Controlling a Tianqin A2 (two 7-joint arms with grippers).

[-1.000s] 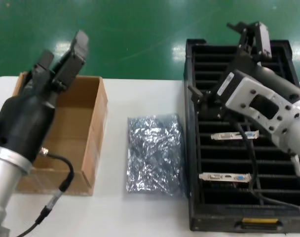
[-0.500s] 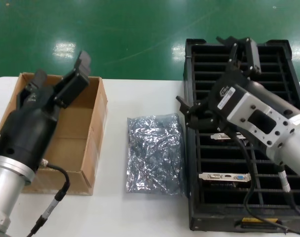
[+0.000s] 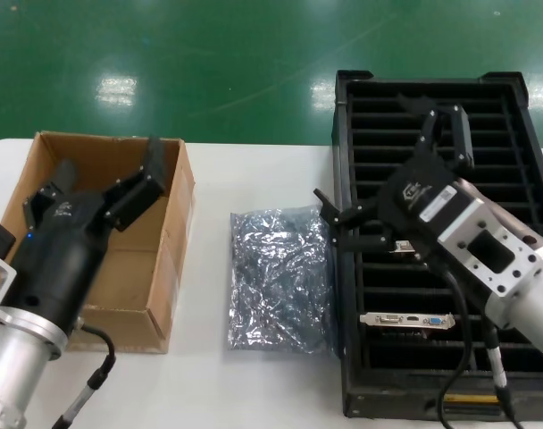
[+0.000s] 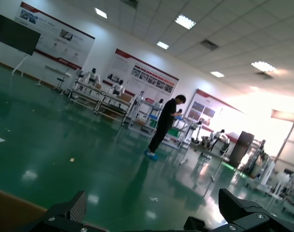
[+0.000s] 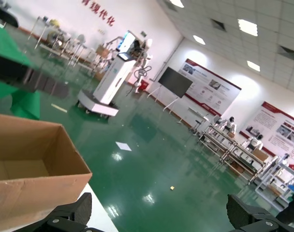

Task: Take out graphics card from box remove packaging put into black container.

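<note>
Head view of a white table standing on a glossy green floor that reflects overhead lights. The box, brown and open at the top, sits at the robot's left on the table; the left gripper hangs over its open mouth with the jaws spread apart and nothing between them. The packaging, a crinkled silver bag, lies flat on the table between the box and the black container, just beside the container's near wall. The black container occupies the robot's right, its far end reaching past the table edge over the floor. A graphics card stands in a slot toward the near end of the container, its silver bracket with white, black and blue ports facing up; a second bracket shows partly behind the right arm a few slots farther back. The right gripper is held above the container's left column, jaws wide apart and empty. The left wrist view looks out over the floor into a large hall with wall posters, ceiling light panels, workbenches and a person in black. The right wrist view shows the box in the foreground, and beyond it a white machine and a dark screen.
</note>
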